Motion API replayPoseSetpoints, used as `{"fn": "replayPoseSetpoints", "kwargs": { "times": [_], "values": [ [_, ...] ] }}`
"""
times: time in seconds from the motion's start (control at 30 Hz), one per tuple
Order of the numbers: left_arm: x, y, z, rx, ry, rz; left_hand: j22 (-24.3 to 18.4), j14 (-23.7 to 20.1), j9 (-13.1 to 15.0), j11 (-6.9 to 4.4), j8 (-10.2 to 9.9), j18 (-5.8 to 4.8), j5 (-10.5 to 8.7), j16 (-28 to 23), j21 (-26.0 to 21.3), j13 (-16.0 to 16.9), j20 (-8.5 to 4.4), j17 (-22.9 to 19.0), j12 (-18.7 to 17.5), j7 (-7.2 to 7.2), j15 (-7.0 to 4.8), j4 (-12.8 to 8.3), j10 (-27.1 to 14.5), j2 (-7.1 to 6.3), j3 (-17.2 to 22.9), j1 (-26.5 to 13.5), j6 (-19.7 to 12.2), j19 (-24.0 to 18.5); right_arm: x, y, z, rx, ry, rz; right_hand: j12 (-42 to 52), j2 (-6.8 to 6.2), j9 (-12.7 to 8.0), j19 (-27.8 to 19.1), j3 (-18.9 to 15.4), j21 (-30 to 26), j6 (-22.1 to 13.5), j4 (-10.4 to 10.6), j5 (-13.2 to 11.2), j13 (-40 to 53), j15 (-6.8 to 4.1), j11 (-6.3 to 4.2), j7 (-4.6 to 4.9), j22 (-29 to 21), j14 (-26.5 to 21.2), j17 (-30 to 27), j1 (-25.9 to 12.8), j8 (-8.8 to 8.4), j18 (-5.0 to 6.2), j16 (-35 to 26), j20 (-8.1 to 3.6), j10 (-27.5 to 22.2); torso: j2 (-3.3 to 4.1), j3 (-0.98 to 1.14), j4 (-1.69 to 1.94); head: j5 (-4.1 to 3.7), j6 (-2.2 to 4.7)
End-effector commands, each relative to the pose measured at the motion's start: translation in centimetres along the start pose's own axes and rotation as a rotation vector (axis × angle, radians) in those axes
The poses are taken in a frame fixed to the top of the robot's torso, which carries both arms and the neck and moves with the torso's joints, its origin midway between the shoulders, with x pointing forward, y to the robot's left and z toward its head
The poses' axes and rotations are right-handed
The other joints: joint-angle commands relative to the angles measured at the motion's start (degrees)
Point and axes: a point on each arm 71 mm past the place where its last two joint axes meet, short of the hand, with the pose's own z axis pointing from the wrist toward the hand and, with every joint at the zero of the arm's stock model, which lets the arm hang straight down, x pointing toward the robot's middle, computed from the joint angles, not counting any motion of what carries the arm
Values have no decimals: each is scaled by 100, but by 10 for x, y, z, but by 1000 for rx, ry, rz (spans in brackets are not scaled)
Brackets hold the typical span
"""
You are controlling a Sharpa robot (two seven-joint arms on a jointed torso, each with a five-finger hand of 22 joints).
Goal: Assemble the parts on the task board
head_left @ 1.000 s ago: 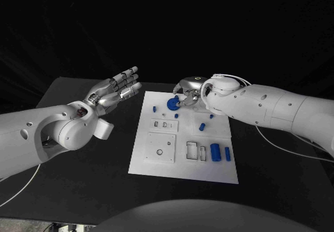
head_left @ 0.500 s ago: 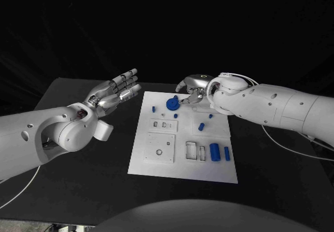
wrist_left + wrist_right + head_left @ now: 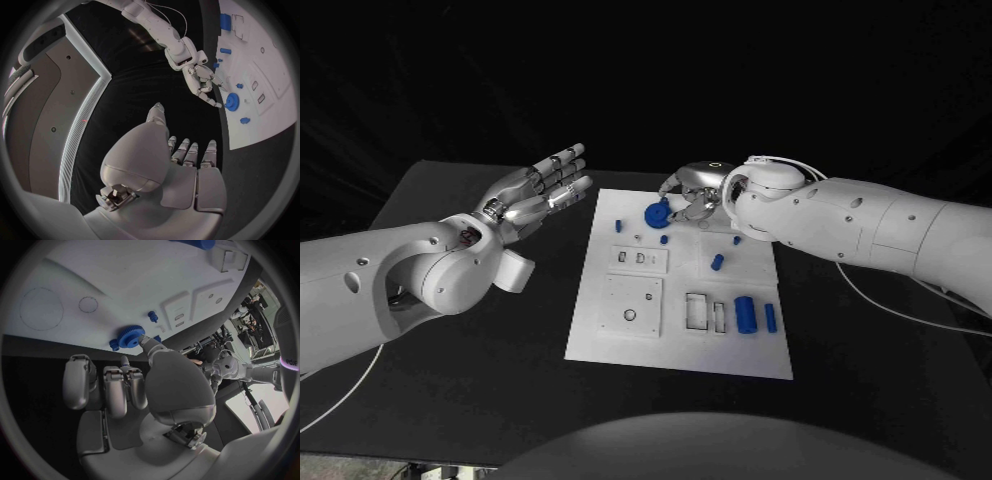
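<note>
Here, at the left side of the black table [image 3: 473, 400], the robot's left hand [image 3: 538, 190] hangs in the air with its silver fingers stretched out and apart, palm turned toward the board, holding nothing; it stays clear of the table surface and of the plate. In the left wrist view the same fingers [image 3: 190, 152] stand straight and side by side, with nothing between them.

Next to the right lies the flat white rectangular task board [image 3: 632, 345], in the middle of the table. On its near half sit a square white insert with a small round hole [image 3: 630, 306], a pair of narrow rectangular slots [image 3: 705, 312], and beside those a thick blue cylinder [image 3: 746, 314] and a thinner blue pin [image 3: 770, 318], both lying flat. Farther up the board several small blue pegs lie spread out.

At the board's far end rests the round blue toothed gear [image 3: 656, 215], standing on the white surface. The right hand [image 3: 695, 192] is over it, fingers curled downward, with a fingertip touching the gear's edge; the right wrist view shows the gear [image 3: 130, 335] right at that tip. Whether it is truly gripped, I cannot tell.
</note>
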Motion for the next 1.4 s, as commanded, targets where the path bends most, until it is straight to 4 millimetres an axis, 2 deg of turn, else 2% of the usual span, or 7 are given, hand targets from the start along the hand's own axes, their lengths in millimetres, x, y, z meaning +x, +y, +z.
{"fn": "replayPoseSetpoints", "kwargs": {
  "times": [0.03,0.43,0.6,0.73,1.03,1.27,1.4],
  "values": [
    [2,-1,0,6,20,-5,-71,-15,-7,37,24,50,20,-21,23,5,29,-9,31,43,44,5,-17,-21,31,56,1,8,4,1,1,-7,39,-10,22,-11,-5,-37,-7,-31,19,-27,24,1509,-44,-39,-34,1032,597,1510,66,-15,98,20,-9,591,-2,-5,-3,12,1],
    [3,-1,0,6,20,-5,-71,-15,-8,41,25,49,48,-21,25,6,29,-9,36,51,45,-6,-15,-14,47,97,-3,8,6,3,2,-1,70,-9,22,17,-91,-90,1,-119,219,-76,264,1509,-95,-91,-80,1009,597,1510,136,33,114,20,-60,591,-1,-2,-8,15,1],
    [3,-1,0,5,20,-5,-71,-15,-9,42,25,49,60,-21,26,6,29,-9,35,48,47,-12,-16,-12,53,114,-6,10,7,2,2,3,74,-9,22,27,-113,-97,1,-141,394,-79,307,1509,-97,-85,-57,1006,597,1510,139,80,114,20,-69,591,-4,-1,-10,26,1],
    [3,-1,0,5,21,-5,-71,-15,-8,41,26,49,73,-21,26,6,29,-9,36,49,47,-14,-17,-10,57,126,-3,9,7,1,2,6,76,-9,22,28,-134,-100,19,-159,588,-86,457,1509,-88,-70,-28,1004,597,1510,146,121,116,20,-68,591,-5,-1,-11,13,1],
    [3,-1,0,4,21,-6,-71,-15,-8,41,27,49,81,-21,26,6,30,-9,37,50,48,-15,-17,-8,59,132,-1,9,8,-1,1,15,81,-9,22,24,-149,-103,39,-178,840,-77,518,1509,-61,-28,31,1002,597,1510,129,174,116,20,-49,591,-4,-2,-8,15,1],
    [2,-1,0,3,20,-6,-71,-15,-7,41,30,49,92,-21,26,5,30,-9,37,55,48,-15,-17,-7,62,141,5,9,7,-4,0,24,74,-9,22,15,-57,-99,45,-193,1211,-75,493,1509,-7,41,117,1002,597,1510,112,302,114,20,-4,591,-2,-1,-11,36,1],
    [2,-1,0,3,20,-5,-71,-15,-7,41,30,49,92,-21,26,5,30,-9,37,55,48,-15,-17,-7,62,141,5,9,6,-7,-2,31,63,-9,22,19,86,-97,14,-198,1391,-92,415,1509,2,38,99,1002,597,1510,113,421,117,20,11,591,-3,0,-11,31,1]
  ]
}}
